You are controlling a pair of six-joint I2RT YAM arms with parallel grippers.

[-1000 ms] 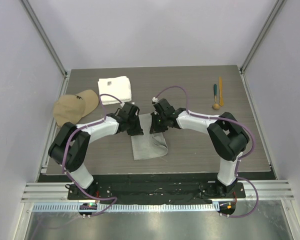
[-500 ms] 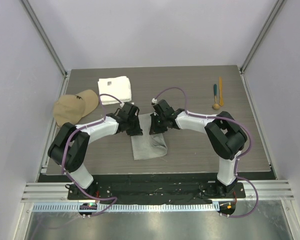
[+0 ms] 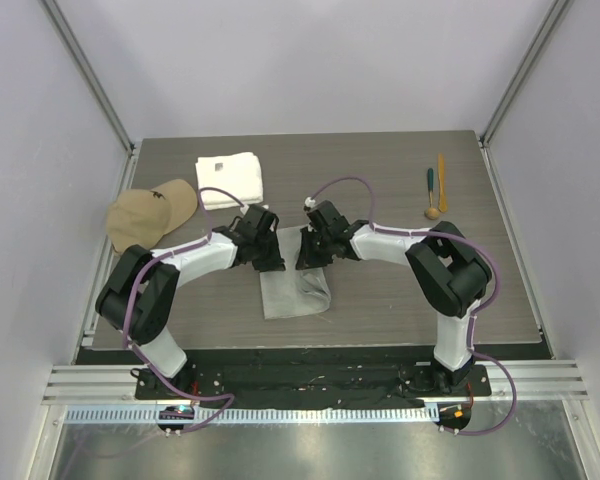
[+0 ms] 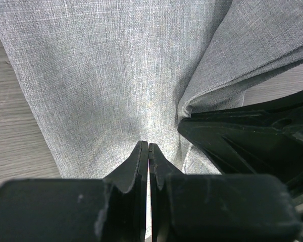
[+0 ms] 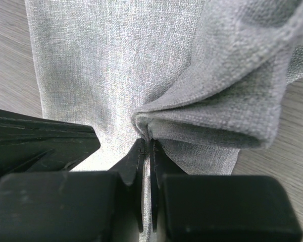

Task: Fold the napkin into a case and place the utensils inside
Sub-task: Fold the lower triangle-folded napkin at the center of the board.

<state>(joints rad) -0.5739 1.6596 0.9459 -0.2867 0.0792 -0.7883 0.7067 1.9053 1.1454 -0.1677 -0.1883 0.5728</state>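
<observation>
Napkin (image 3: 294,292) lies on the counter (image 3: 400,290) near the front edge, midway between the two arms, with its far end under the claws. From above it reads as a short, broad grey rectangle, not a narrow pocket. Its right side is raised in a loose, rumpled fold.

Left claw (image 4: 149,150): closed, tips together and resting on flat cloth. Cannot tell if any cloth is caught between them.

Right claw (image 5: 146,145): closed, pinching the napkin where a thick doubled fold puckers in towards the tips. The fold bulges up and to the right, and flat cloth runs off to the left. The two claws sit just beside each other, each showing in the other's wrist view.

Further back on the left, a tan cap (image 3: 152,213) sits at the counter's edge. A white towel (image 3: 229,179) lies just beyond it. Neither touches the napkin.

Far right: utensils (image 3: 431,183) lie close together, well apart from the napkin. They are a small teal-handled wooden spoon and a yellow stick.

Progress, as a judgement: early to middle of the folding. One fold is being worked and the case is not yet formed. No utensil has been picked up. Left to do: finish and flatten the folds, then load both pieces.
</observation>
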